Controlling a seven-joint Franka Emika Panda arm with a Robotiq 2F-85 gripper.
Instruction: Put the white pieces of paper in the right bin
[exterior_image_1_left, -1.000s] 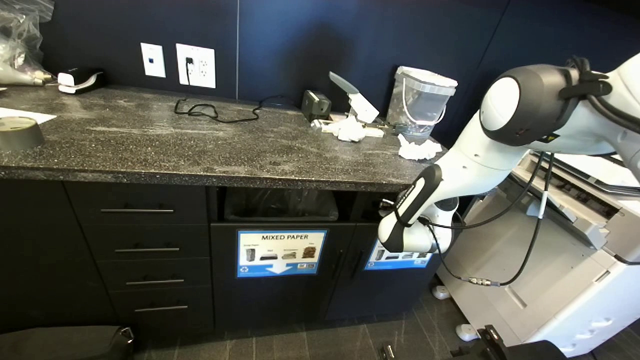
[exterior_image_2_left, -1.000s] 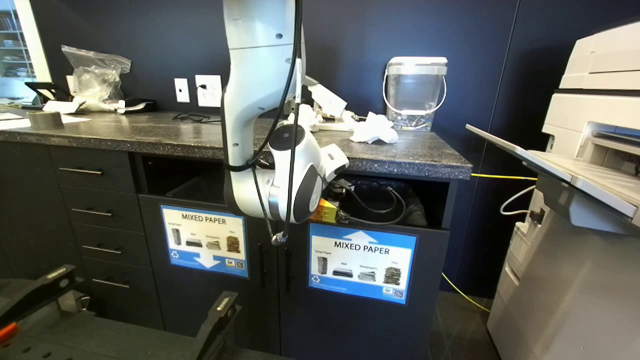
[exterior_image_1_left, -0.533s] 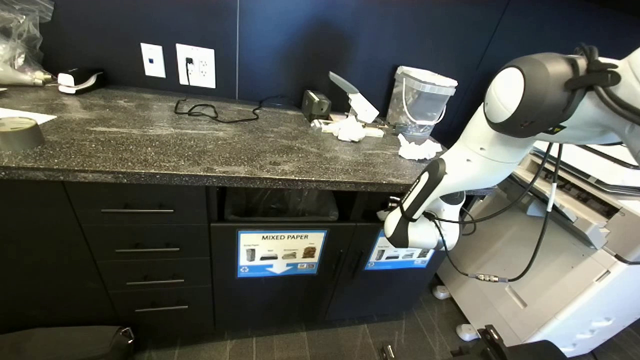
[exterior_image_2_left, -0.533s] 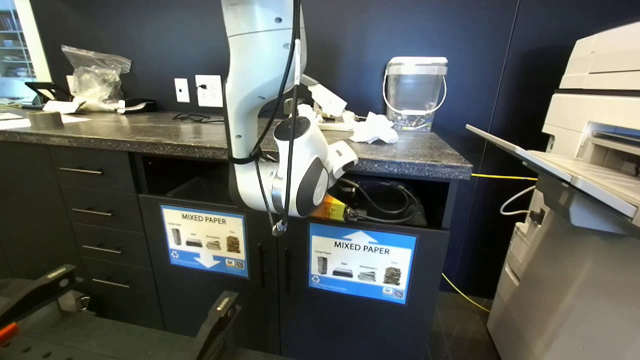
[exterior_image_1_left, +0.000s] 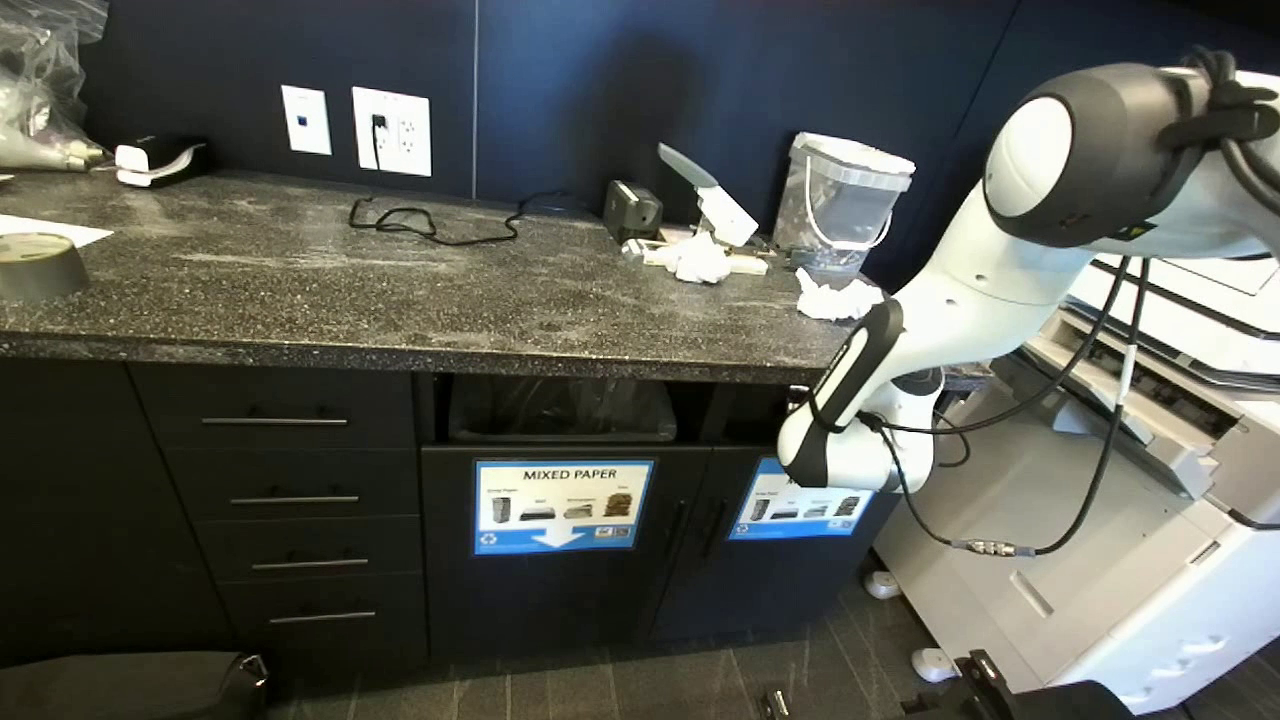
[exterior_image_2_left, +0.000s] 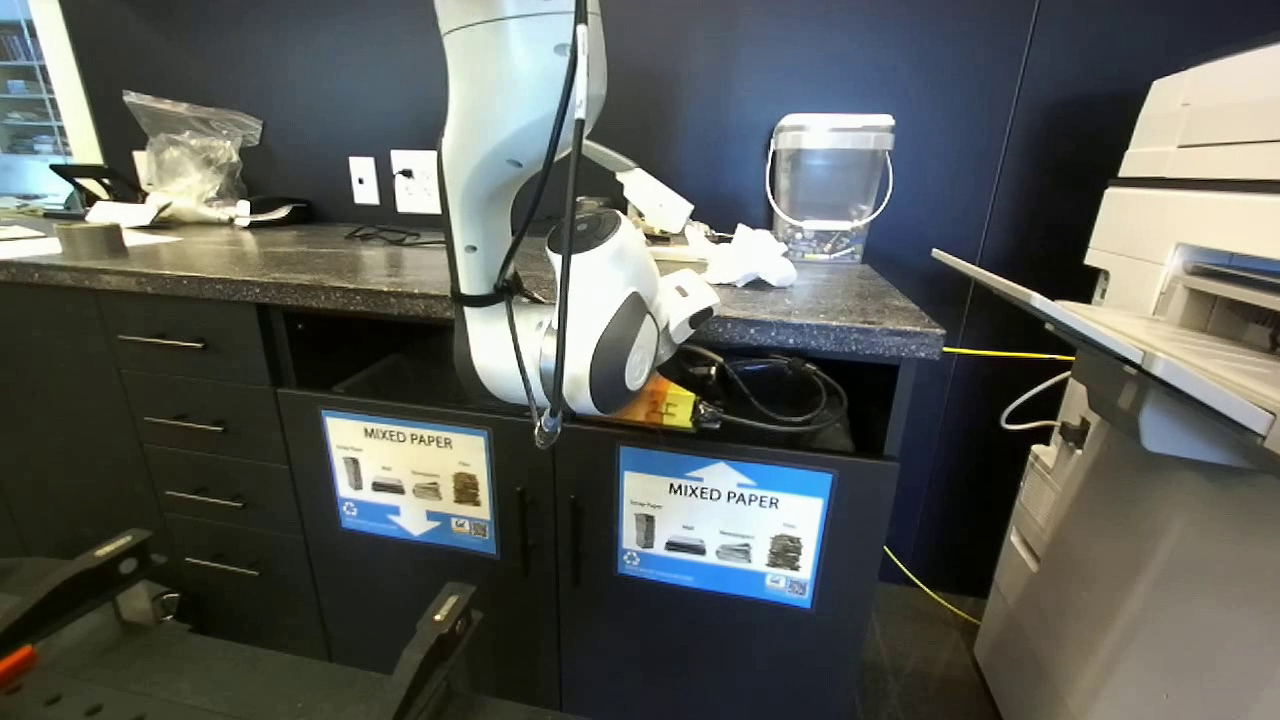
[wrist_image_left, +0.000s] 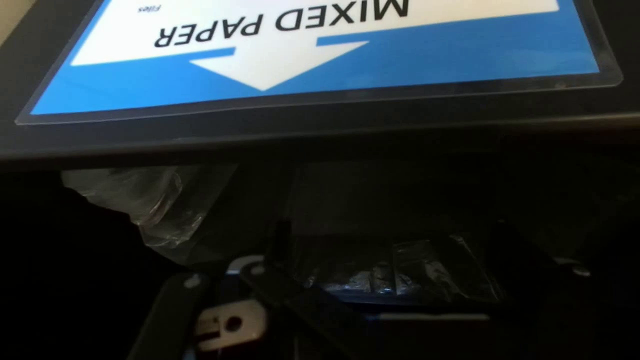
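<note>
Crumpled white paper (exterior_image_1_left: 838, 297) lies near the counter's right end, in front of the bucket. A second white paper wad (exterior_image_1_left: 698, 258) rests on the clutter beside the stapler-like device; the arm largely covers it in the other camera's picture. The right bin (exterior_image_2_left: 868, 400) is the dark opening under the counter, above a blue-bordered sign (exterior_image_2_left: 725, 525) with an upward arrow. My gripper (wrist_image_left: 392, 245) points into that opening, its fingers dark and spread apart, with no paper visible between them. Shiny clear plastic (wrist_image_left: 425, 265) shows beyond the fingers. Both exterior views hide the fingertips.
The counter edge (exterior_image_2_left: 830, 335) overhangs the opening. A like bin (exterior_image_1_left: 562, 410) stands alongside. On the counter are a translucent bucket (exterior_image_1_left: 842, 200) and a white-and-grey device (exterior_image_1_left: 725, 212). A printer (exterior_image_2_left: 1180, 300) stands to the right. Cables (exterior_image_2_left: 800, 390) loop off the gripper.
The arm has risen slightly and shifted a little to the right, with the gripper still at the right bin's opening. Both paper wads on the counter have stayed put.
</note>
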